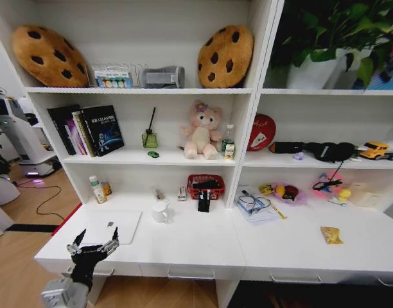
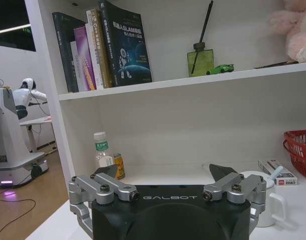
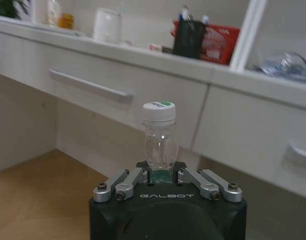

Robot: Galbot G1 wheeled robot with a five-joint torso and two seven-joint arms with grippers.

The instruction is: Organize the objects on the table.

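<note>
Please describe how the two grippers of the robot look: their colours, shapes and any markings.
The left gripper has a black body with the white word GALBOT on it, silver metal linkage bars with dark screws, and black fingertip pads. The right gripper has the same build: black housing, GALBOT lettering, silver linkages.

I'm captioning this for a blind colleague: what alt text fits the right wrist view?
The right gripper is shut on a small clear plastic bottle with a white cap, held upright below the long white desk's drawer fronts; a white mug and red mesh basket sit above.
</note>
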